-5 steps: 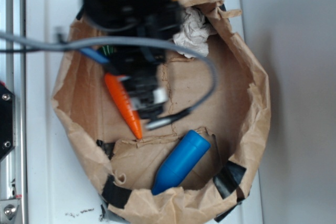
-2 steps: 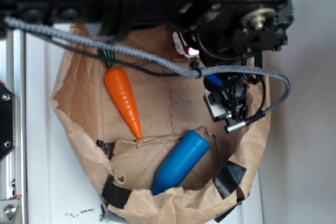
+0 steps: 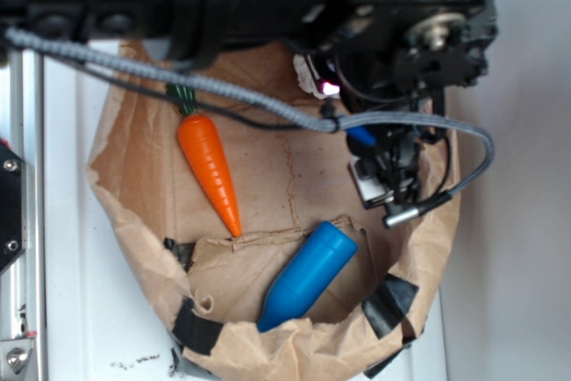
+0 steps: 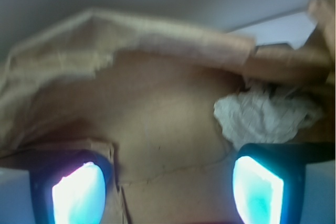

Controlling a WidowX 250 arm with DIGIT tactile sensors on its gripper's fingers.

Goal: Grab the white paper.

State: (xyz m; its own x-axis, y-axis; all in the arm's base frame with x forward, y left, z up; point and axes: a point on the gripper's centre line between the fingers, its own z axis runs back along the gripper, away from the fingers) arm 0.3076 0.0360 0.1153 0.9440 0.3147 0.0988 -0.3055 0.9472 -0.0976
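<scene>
White surface (image 3: 71,247) is carrying a big brown paper bag (image 3: 428,247), rolled down and lying open like a shallow tub; grey wall is sitting to the right. Inside the bag: an orange carrot (image 3: 210,171) is lying at the left with its tip pointing toward the bottom of the overhead view, and a blue cylinder (image 3: 308,276) is lying diagonally at the lower middle. The white paper (image 4: 265,115) is sitting at the bag's far edge, tucked under the folded rim; in the overhead view the arm is hiding almost all of it, only a pale sliver (image 3: 306,71) showing. The pincer (image 4: 168,184) is sitting released, both fingers spread wide with bare bag floor between them, grasping nothing. In the wrist view the wad is lying ahead and off to the right, its lower edge just above the right finger (image 4: 260,184), not between the two. It's lumpy, slightly wider than tall, no real long axis. My read: the next move is needing a shift right plus a push forward to centre the wad in the gap before clenching; the overhanging rim is looking like the snag risk.
</scene>
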